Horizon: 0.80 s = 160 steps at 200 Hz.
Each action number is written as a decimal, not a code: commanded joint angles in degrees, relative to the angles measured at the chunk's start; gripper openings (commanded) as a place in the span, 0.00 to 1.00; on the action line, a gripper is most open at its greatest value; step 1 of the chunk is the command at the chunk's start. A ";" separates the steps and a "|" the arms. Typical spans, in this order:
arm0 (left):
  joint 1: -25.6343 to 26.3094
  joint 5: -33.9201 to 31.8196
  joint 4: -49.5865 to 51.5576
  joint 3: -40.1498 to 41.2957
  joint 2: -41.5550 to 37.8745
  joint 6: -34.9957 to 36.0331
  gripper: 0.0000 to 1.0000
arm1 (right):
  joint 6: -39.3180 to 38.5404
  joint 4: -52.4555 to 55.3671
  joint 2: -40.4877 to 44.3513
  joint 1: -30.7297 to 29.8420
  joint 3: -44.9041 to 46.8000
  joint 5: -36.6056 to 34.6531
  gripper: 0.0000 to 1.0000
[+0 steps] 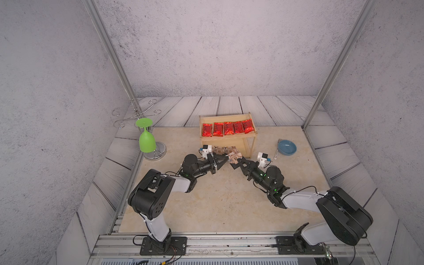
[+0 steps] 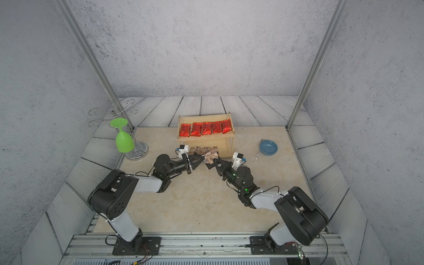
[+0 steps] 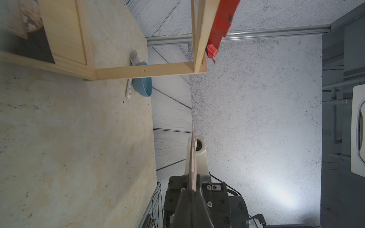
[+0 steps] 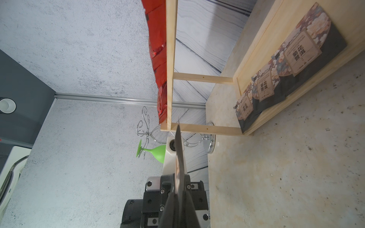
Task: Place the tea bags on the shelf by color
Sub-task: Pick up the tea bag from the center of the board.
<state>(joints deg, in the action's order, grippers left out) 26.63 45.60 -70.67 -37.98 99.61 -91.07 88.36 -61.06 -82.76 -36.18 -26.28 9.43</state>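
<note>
You had most of the sorting done at this point. All five shiny red foil sachets point(image 1: 228, 128) lay side by side in a row on the upper board of the small two-tier light wooden shelf point(image 1: 227, 137), filling it nearly from end to end; the one at the right end sat slightly askew. In the right wrist view, three flat black packets with tan-and-grey patterned labels point(image 4: 264, 86) lay in a line on the lower board, overlapping a little, with bare wood left beside them at one end.

The fourth black packet point(image 1: 234, 157) was the only tea bag not yet on the shelf. It hung just in front of the lower tier, toward the shelf's right end, caught between your two arms. Your left fingers point(image 1: 222, 159) were closed tight on one edge of it, and your right fingers point(image 1: 243, 163) were pinched shut on the opposite edge. Each wrist view showed the packet edge-on, as a thin strip clamped between the dark pads. It looked to be clear of the beige marbled surface point(image 1: 218, 202), though I could not be sure from these angles.

So I judged the red group complete and the black group one short. What remained was for one arm to let go, and for the other to slide this last packet into the free space on the lower board.
</note>
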 commanded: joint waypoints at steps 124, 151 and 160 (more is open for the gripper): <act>-5.04 4.48 61.35 -6.88 -21.39 36.23 0.67 | -14.35 -2.03 -12.15 7.21 -5.58 -2.36 0.00; -6.60 5.90 65.59 -7.02 -22.51 39.00 0.67 | -14.51 -9.23 -20.22 9.32 -9.37 -2.50 0.00; -7.14 6.55 66.35 -6.98 -22.62 39.57 0.67 | -14.31 -11.65 -23.03 9.87 -10.62 -2.58 0.00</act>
<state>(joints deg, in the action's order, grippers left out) 21.02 49.98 -12.80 -44.18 77.49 -57.54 75.77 -63.44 -100.88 -27.70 -33.89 7.84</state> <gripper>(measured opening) 0.674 0.050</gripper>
